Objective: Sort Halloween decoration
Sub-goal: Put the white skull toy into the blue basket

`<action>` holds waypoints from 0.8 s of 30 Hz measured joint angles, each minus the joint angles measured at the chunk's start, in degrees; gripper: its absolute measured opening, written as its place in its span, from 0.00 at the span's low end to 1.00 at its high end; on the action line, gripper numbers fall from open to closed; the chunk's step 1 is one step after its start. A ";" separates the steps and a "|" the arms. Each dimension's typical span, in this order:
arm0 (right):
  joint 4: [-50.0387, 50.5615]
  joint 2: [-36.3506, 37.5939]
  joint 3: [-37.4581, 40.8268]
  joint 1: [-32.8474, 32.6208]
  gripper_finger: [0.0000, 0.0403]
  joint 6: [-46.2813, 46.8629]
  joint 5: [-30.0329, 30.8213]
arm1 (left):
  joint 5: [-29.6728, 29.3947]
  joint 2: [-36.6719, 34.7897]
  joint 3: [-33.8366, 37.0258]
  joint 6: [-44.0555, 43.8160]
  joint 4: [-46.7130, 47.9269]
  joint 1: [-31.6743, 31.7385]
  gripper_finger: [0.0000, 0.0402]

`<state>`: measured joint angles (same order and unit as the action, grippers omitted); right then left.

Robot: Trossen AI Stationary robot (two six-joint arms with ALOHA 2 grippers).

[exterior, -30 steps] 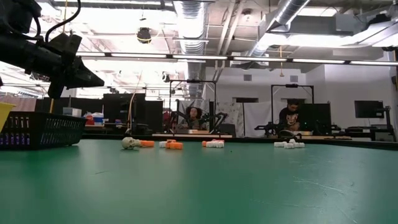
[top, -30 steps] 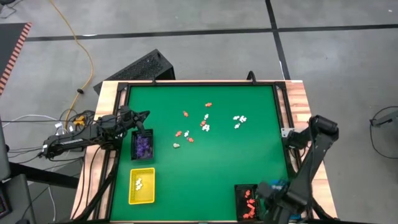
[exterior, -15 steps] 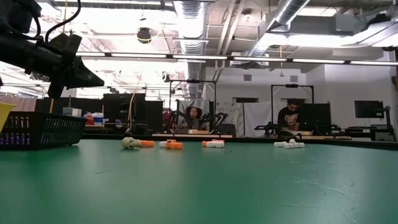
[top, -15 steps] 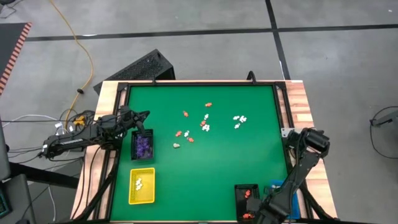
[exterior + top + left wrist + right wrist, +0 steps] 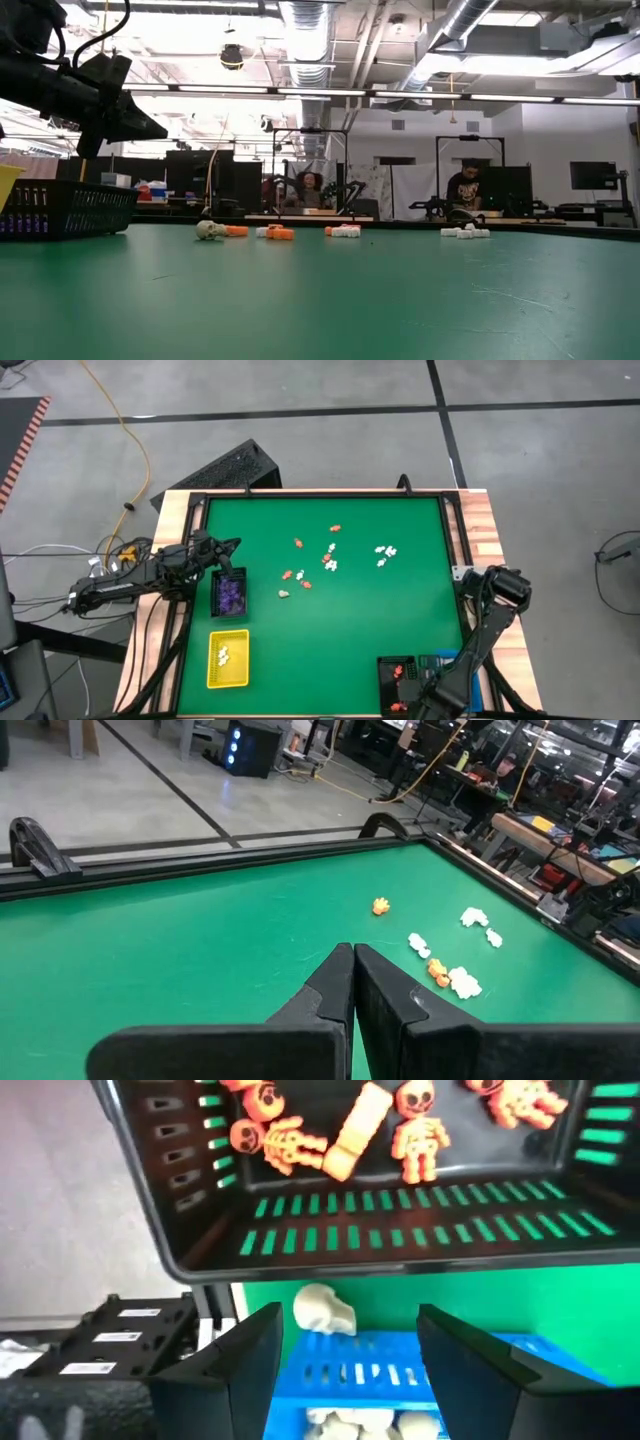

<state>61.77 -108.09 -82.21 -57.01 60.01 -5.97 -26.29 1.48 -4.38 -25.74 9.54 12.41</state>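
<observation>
right gripper (image 5: 345, 1350) fingers spread, empty, over blue tray (image 5: 400, 1365) at tabletop's near right corner | cream skull (image 5: 323, 1310) between fingers | loose figurines (image 5: 305, 575) mid-tabletop, nearer closed left gripper (image 5: 232, 546)

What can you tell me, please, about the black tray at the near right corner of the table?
The black tray looks like rigid plastic, rectangular, with slotted walls and floor through which the green table shows. It sits flat at the near right corner, beside a blue tray. Inside lie several orange skeleton figurines, loosely scattered, and an orange block-like piece. The open right gripper hovers just beside it, over the blue tray, with a cream skull between its fingers, touching neither.
</observation>
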 joint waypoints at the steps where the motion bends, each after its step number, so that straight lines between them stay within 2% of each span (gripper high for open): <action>1: -0.04 0.00 0.00 0.00 0.62 0.28 0.03 | 0.00 0.01 0.00 0.00 0.00 0.00 0.00; 8: -1.18 -1.22 0.00 -1.46 0.62 3.43 1.08 | 0.02 0.01 0.00 0.00 0.01 0.00 0.00; 14: -1.58 -5.04 0.00 -3.06 0.62 2.12 -2.51 | 0.03 0.01 0.00 -0.87 0.00 0.00 0.00; 21: -0.69 -7.56 -0.02 -2.95 0.62 0.78 -2.40 | -0.16 -0.01 0.00 -2.08 0.00 0.00 0.00; 24: -0.73 -7.56 -0.01 -2.95 0.58 1.00 -1.95 | -0.35 -0.01 0.00 -2.45 0.00 0.00 0.00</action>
<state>61.04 -115.66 -82.23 -59.96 61.01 -7.91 -26.63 1.48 -4.38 -28.18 9.54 12.40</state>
